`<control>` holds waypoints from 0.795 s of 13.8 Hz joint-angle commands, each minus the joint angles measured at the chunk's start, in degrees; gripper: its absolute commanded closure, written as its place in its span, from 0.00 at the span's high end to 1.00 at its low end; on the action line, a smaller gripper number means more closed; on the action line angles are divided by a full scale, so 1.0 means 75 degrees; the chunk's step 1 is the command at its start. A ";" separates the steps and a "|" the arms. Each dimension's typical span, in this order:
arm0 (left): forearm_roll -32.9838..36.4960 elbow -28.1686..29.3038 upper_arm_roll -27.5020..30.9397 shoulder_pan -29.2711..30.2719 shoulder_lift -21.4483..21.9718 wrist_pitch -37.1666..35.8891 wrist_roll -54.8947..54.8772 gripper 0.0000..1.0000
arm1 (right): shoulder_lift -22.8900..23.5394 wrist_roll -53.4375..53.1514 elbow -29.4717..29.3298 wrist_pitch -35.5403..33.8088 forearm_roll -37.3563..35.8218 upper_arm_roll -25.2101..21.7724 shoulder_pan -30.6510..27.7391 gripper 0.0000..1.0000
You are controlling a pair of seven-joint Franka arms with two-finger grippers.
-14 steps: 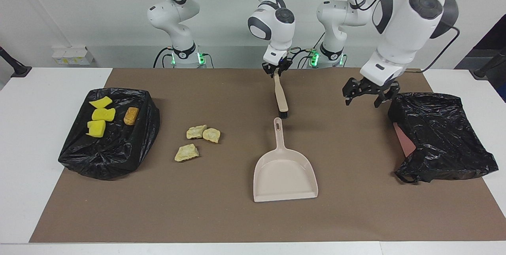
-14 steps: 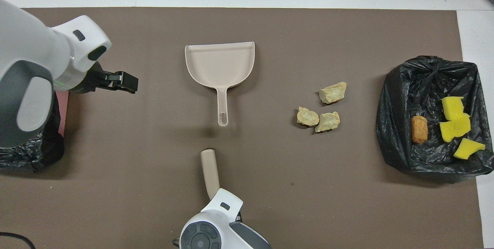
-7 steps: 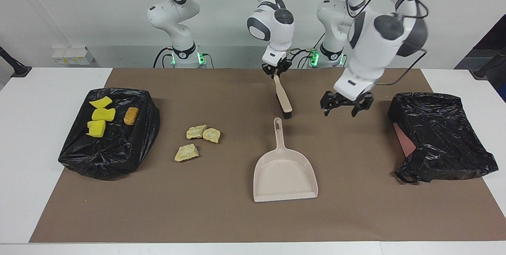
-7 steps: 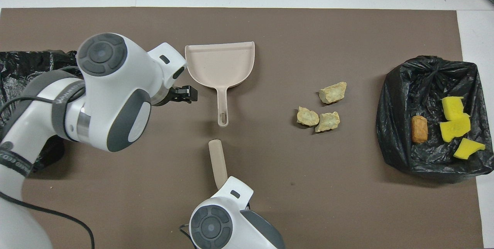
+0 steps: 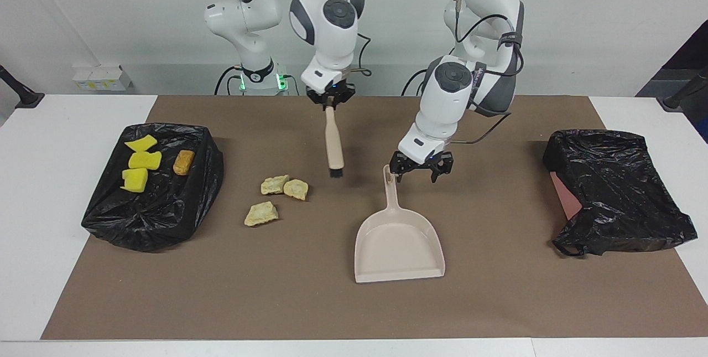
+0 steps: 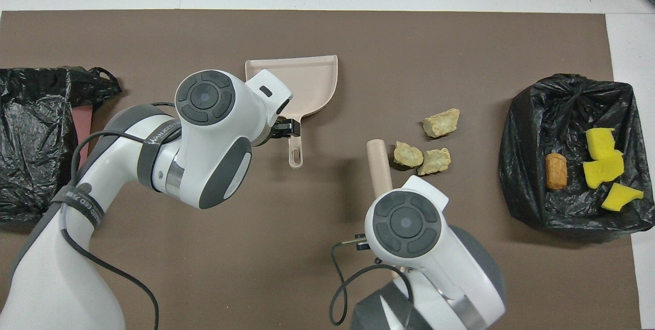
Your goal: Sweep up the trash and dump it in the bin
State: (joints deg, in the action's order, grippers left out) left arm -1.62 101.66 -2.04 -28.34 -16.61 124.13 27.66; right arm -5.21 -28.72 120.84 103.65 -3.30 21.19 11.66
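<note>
A black-lined bin (image 5: 152, 191) sits near the right arm's end of the brown mat (image 5: 498, 301). On its crumpled liner lie three bright yellow chunks (image 5: 138, 164) and one orange-brown chunk (image 5: 183, 162). A second black-lined bin (image 5: 617, 191) stands at the left arm's end, with nothing visible inside it. Three pale tan chunks (image 5: 279, 196), crumbly and uneven, lie loose on the mat between the first bin and the dustpan (image 5: 399, 241). The right gripper (image 5: 330, 103) is clamped on the handle of the brush (image 5: 333, 144), whose bristles hang well above the mat beside the tan chunks. The left gripper (image 5: 420, 171) hovers with its fingers spread over the mat, just beside the dustpan's handle.
</note>
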 commanded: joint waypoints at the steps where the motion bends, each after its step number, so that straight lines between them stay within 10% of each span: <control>1: -0.0042 0.0087 0.0108 -0.0311 -0.0186 0.0523 0.0366 1.00 | 0.0167 0.0603 0.0142 0.0171 -0.0742 0.0104 -0.1034 0.00; 8: 0.0005 0.0051 0.0131 -0.0757 -0.0679 0.1122 0.1058 0.97 | 0.0529 0.2457 0.0517 0.1236 -0.2394 0.0104 -0.3169 0.00; 9: 0.0005 0.0051 0.0131 -0.0768 -0.0679 0.1041 0.1058 0.81 | 0.0624 0.2563 0.0540 0.1389 -0.2466 0.0116 -0.3276 0.00; 11: 0.0017 0.0051 0.0131 -0.0780 -0.0656 0.0772 0.1069 0.18 | 0.0904 0.2482 0.0541 0.1461 -0.2478 0.0139 -0.3184 0.00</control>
State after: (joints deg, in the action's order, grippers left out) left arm -1.62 101.73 -1.86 -33.31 -22.13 131.57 34.97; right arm -0.03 -10.00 124.47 113.32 -20.49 21.06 -12.17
